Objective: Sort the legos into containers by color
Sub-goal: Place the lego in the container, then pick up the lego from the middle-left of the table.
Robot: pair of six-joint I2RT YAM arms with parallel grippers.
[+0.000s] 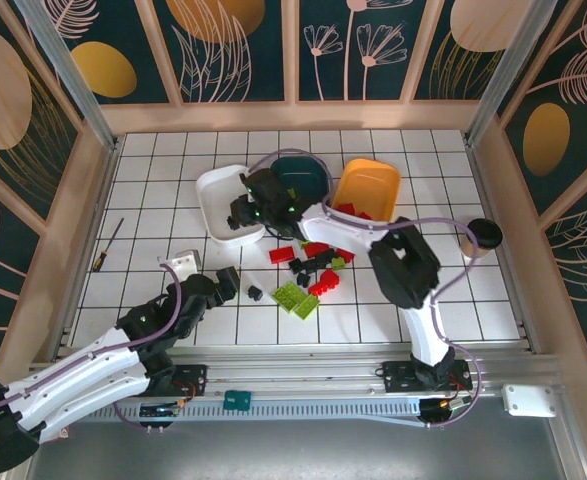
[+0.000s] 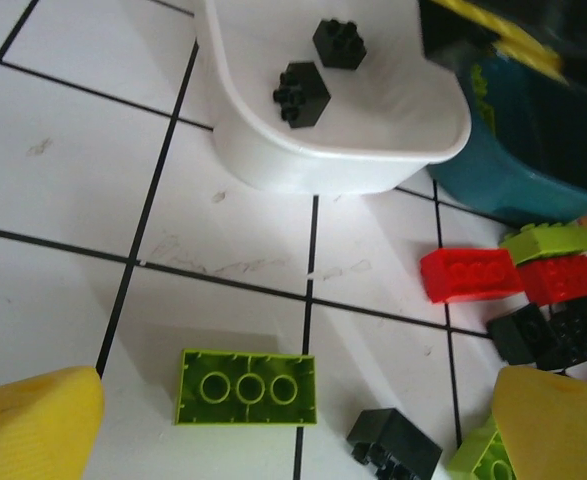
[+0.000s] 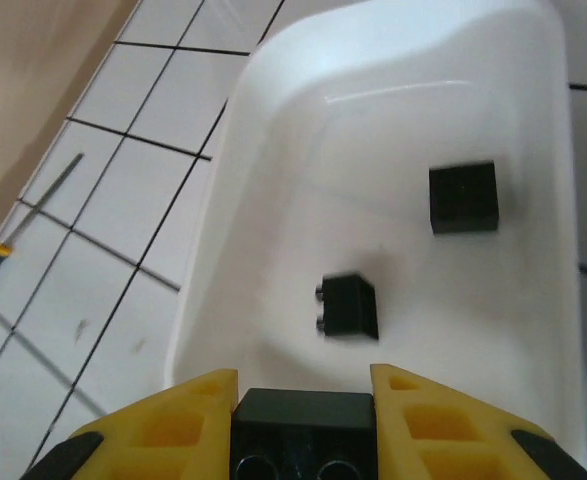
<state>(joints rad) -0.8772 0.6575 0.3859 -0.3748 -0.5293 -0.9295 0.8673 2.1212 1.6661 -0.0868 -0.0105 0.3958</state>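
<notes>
Right gripper [image 3: 305, 405] clamped on black brick [image 3: 303, 440] above white bin [image 3: 273, 180], two black bricks [image 3: 463, 198] already inside; height seemingly large, so release may bounce brick over rim; left gripper [image 2: 293, 440] agape near lime brick [image 2: 245, 387].

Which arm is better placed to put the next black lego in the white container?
Right. The right gripper is shut on a black lego above the white container, which already holds two black ones. The left gripper is open and empty near the loose pile.
</notes>
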